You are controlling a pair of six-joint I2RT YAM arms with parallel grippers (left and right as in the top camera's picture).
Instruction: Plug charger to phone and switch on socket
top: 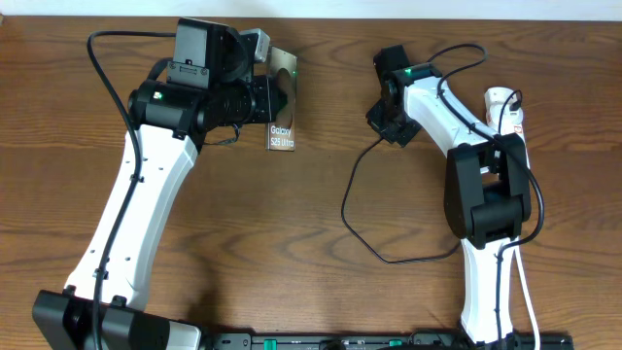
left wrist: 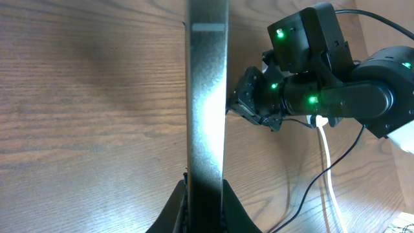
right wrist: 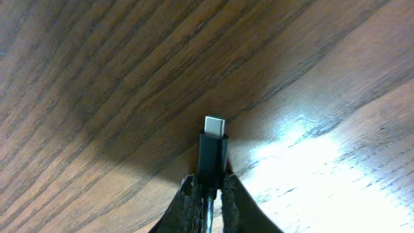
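Observation:
The phone [top: 282, 124], a tan slab with white "Galaxy S25 Ultra" lettering, is held on edge above the table by my left gripper [top: 260, 97], which is shut on it. The left wrist view shows the phone [left wrist: 207, 97] edge-on, running up from my left gripper [left wrist: 206, 197]. My right gripper [top: 386, 119] sits a short way right of the phone, shut on the charger [right wrist: 213, 152], whose metal tip points away from the fingers [right wrist: 187, 207]. Its thin black cable [top: 352, 219] loops over the table. The socket [top: 507, 109] lies far right, mostly hidden behind the right arm.
The socket's white cord [left wrist: 326, 162] trails down the right side beside the thin black cable. The right arm's black base link [top: 486, 194] stands over the right part of the table. Bare wood lies between the two arms.

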